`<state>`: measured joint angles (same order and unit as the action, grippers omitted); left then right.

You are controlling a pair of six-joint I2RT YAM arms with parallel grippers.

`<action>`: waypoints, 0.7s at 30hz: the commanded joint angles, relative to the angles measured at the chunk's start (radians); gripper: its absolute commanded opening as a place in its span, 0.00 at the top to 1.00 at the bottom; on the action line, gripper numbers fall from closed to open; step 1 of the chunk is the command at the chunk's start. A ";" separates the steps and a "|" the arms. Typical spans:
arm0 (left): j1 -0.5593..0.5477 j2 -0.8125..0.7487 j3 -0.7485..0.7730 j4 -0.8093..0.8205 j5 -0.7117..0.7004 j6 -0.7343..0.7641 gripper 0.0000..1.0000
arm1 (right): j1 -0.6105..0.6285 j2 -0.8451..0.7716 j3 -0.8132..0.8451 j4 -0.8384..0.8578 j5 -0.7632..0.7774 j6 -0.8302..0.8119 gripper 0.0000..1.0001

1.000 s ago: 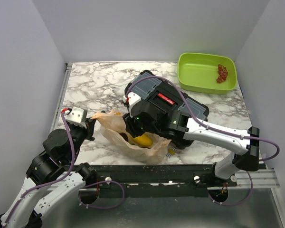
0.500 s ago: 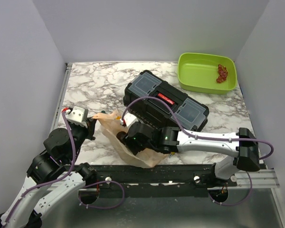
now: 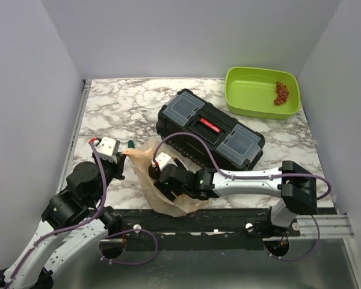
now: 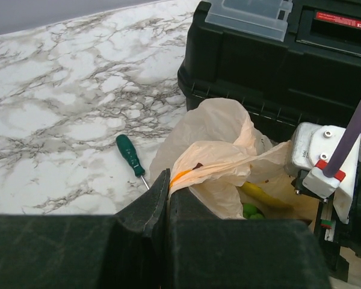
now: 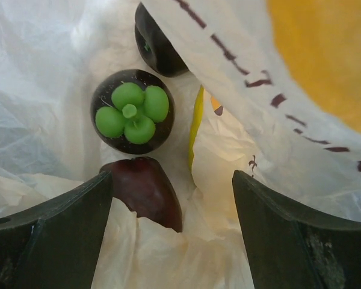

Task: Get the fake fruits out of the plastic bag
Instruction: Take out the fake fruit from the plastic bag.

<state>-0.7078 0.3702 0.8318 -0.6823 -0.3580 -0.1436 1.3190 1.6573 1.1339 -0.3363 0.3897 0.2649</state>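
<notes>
Right tool (image 5: 171, 180) apart | left tool (image 4: 168, 188) clamping plastic bag (image 4: 210, 159) | fake fruits (image 5: 132, 111): probably three dark

Overhanging bag (image 5: 246, 114) folds crowd fruits (image 5: 132, 111); toolbox (image 3: 210, 127) behind

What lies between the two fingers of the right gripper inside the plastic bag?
In the right wrist view, a dark red fruit, partly under a fold of the plastic bag, lies between the fingers of the open right gripper.

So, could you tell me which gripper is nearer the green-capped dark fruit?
Right. The right gripper sits inside the plastic bag facing the fruit; the left gripper pinches the bag's edge.
</notes>
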 commanded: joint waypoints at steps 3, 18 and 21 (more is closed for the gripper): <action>0.004 -0.022 -0.038 0.035 -0.033 -0.001 1.00 | -0.028 0.054 -0.056 0.062 0.035 -0.016 0.12; 0.005 -0.010 -0.122 0.015 -0.094 -0.008 1.00 | -0.042 0.164 -0.076 0.189 0.217 0.007 0.05; 0.005 0.008 -0.130 0.035 -0.092 -0.007 1.00 | -0.042 0.128 -0.077 0.214 0.222 0.000 0.06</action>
<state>-0.7078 0.3542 0.7097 -0.6785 -0.4171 -0.1513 1.2827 1.8236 1.0813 -0.1612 0.5346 0.2516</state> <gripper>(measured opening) 0.005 0.944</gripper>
